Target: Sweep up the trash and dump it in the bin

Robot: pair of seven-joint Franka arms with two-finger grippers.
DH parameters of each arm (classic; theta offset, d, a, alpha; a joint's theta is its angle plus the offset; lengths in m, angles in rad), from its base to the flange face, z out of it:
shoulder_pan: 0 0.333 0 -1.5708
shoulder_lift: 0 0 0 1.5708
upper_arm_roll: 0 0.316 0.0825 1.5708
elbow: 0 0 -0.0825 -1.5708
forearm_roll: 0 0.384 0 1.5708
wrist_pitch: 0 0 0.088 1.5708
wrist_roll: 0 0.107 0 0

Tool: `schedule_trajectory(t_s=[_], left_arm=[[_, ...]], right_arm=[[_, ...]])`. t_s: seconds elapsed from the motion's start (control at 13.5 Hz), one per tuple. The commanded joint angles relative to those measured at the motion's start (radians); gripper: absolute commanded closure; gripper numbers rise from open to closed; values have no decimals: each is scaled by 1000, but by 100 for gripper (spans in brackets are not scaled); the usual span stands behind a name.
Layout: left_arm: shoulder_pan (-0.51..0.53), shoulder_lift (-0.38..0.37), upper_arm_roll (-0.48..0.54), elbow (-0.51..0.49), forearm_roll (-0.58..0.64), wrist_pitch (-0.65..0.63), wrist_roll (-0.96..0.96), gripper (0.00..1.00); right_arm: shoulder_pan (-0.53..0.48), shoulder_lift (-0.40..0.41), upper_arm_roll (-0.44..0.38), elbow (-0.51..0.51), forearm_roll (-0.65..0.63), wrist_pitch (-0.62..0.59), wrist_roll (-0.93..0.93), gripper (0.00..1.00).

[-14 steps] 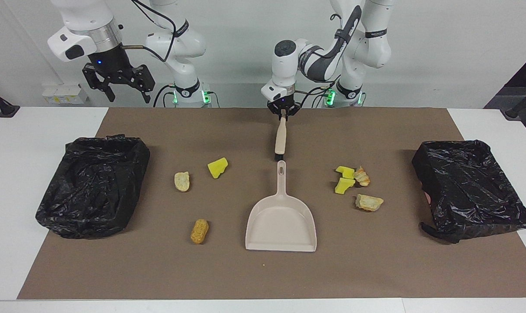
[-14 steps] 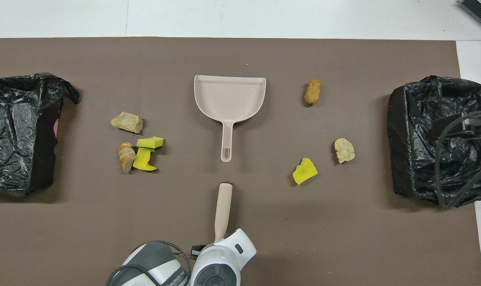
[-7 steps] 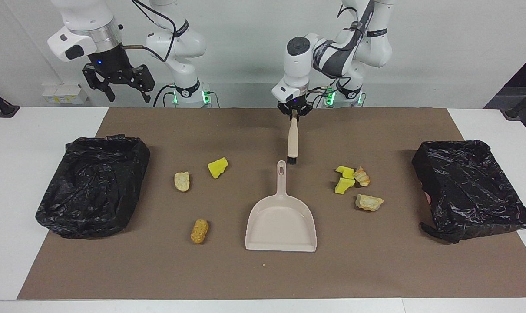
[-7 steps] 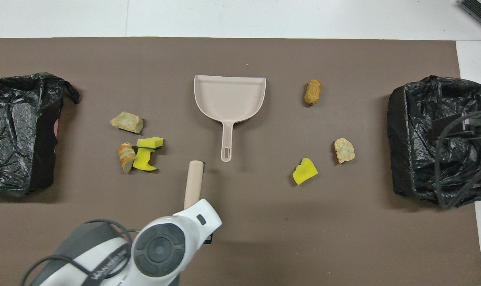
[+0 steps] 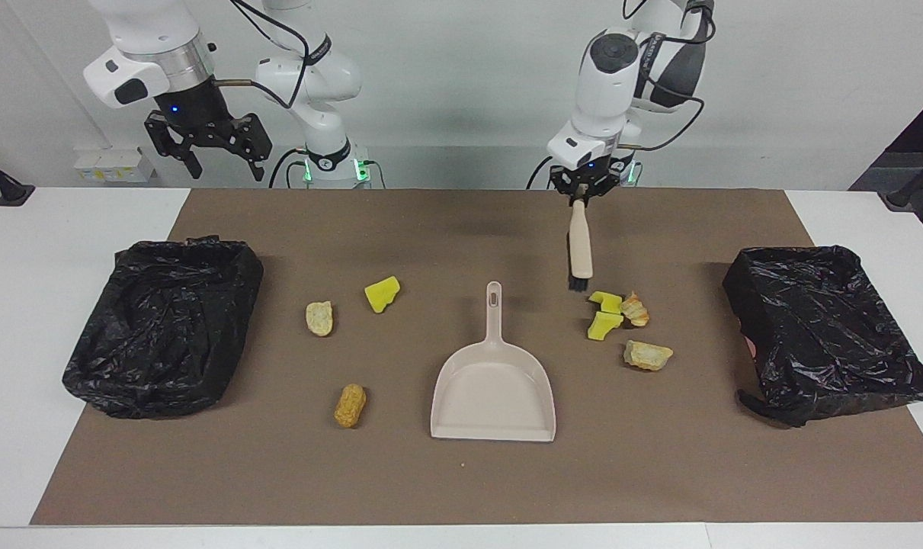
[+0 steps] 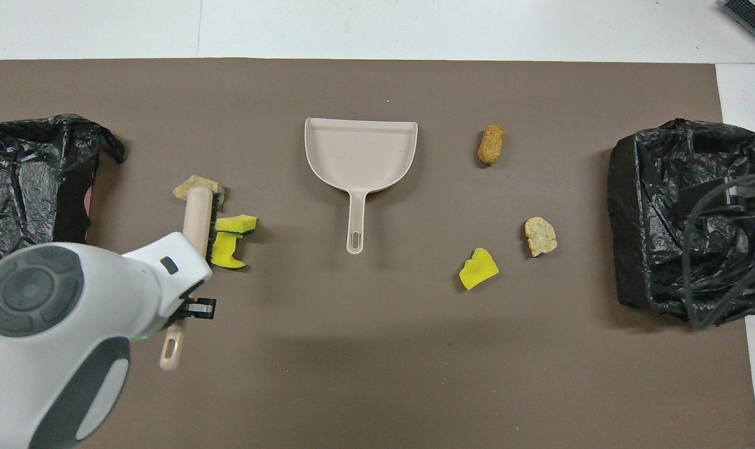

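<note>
My left gripper [image 5: 581,195] is shut on the top of the beige brush [image 5: 581,248], which hangs bristles-down just on the robots' side of a cluster of trash: yellow foam chunks [image 5: 605,313] and two bread-like lumps [image 5: 635,309] [image 5: 647,355]. In the overhead view the brush [image 6: 196,215] covers part of that cluster. More trash lies toward the right arm's end: a yellow chunk [image 5: 382,293], a beige lump [image 5: 319,317] and an orange-brown nugget [image 5: 350,405]. The right gripper [image 5: 206,156] waits open, high up near its base. Bins lined with black bags sit at both ends [image 5: 164,324] [image 5: 823,328].
The beige dustpan [image 5: 493,389] lies flat mid-mat, handle pointing toward the robots, between the two groups of trash. A brown mat [image 5: 461,480] covers the white table. A tiny crumb [image 5: 464,464] lies farther from the robots than the dustpan.
The left arm has carried the brush sideways from near the dustpan's handle toward its own end of the table, up to the trash cluster. The right arm has stayed put.
</note>
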Motion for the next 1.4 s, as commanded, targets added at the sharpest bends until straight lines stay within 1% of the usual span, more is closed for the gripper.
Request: schedule_trajectory(t_s=[0.0,0.07,0.15,0.3,0.44,0.52,0.59,0.74,0.81,0.89,0.96,1.26,1.33], left_arm=[[143,138,-14,165,13,-28,96,100],[181,164,-14,184,13,-17,145,100],[197,187,-12,191,16,-10,176,100],[276,223,-12,214,42,24,251,100],[285,323,-12,265,114,36,280,100],[289,364,-14,270,130,73,282,100],[288,381,-12,268,131,117,283,100],[274,414,-14,256,133,144,282,100],[259,418,-14,250,131,145,280,100],[252,412,-14,222,130,145,280,100],[249,392,-14,175,130,151,280,100],[212,332,-21,74,116,161,280,100],[212,332,-21,81,113,153,283,100]], right_arm=[[-11,-13,4,-8,9,-7,-10,0],[-11,-13,4,-8,9,-7,-10,0],[-11,-13,4,-8,9,-7,-10,0],[-11,-13,4,-8,9,-7,-10,0],[-11,-13,4,-8,9,-7,-10,0],[-10,-13,6,-8,10,-7,-14,0],[-9,-13,12,-8,10,-7,-14,0],[-9,-13,14,-9,10,-8,-14,0],[-9,-13,15,-8,10,-10,-14,0],[-9,-13,15,-8,10,-11,-14,0],[-8,-14,17,-9,10,-17,-19,0],[-8,-17,14,-9,9,-36,-22,0],[-9,-17,12,-8,9,-40,-23,0]])
